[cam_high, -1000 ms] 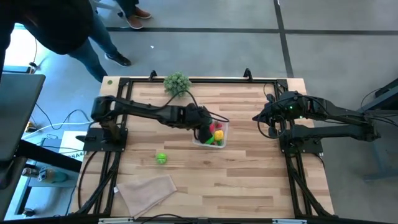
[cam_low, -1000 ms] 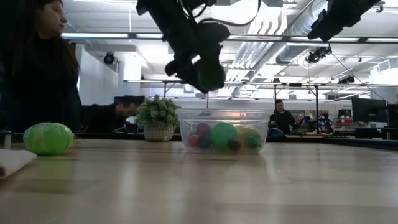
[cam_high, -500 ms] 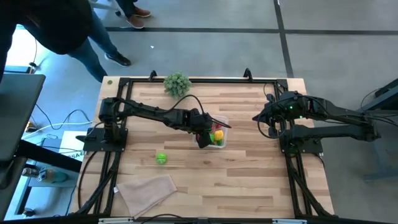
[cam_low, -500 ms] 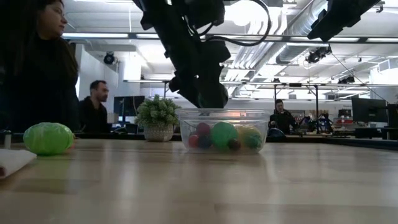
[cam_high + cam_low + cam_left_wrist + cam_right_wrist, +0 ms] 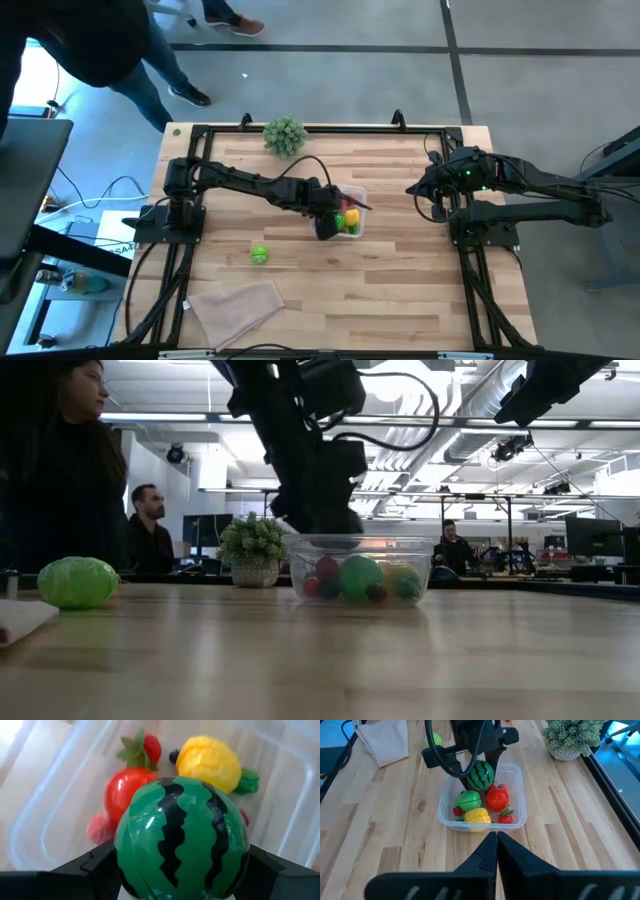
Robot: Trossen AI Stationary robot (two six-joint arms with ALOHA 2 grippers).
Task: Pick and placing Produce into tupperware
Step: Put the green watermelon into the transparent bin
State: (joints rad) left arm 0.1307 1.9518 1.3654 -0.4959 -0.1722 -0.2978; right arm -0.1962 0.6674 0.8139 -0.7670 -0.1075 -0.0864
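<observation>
The clear tupperware (image 5: 350, 206) (image 5: 512, 775) (image 5: 410, 547) stands mid-table. It holds a red tomato (image 5: 125, 790), a yellow piece (image 5: 210, 762), a strawberry (image 5: 150, 747), a green piece (image 5: 469, 800) and small red berries. My left gripper (image 5: 327, 222) (image 5: 320, 520) (image 5: 182, 870) is over the tupperware's open top, holding a striped green toy watermelon (image 5: 180, 835) (image 5: 480, 775). Another green ball (image 5: 259, 255) (image 5: 78, 582) rests on the table near the left arm. My right gripper (image 5: 413, 190) (image 5: 495, 840) waits, shut, at the table's right side. My left gripper pinches the toy watermelon between its two fingers (image 5: 95, 865), one on each opposite side of the ball (image 5: 122, 850). It comes from above, pointing down. The watermelon is just above the fruit in the tupperware; I cannot tell whether it touches them.
A beige folded cloth (image 5: 238, 305) lies near the table's near-left corner. A bushy potted plant (image 5: 285, 133) (image 5: 253, 545) stands at the far edge. People are in the room beyond the table (image 5: 60, 470). Bare wood lies between the tupperware and the right arm.
My left gripper, still holding the watermelon, has moved down and slightly toward the near edge, lowering to the tupperware's open top. The tupperware and the loose green ball have stayed put.
</observation>
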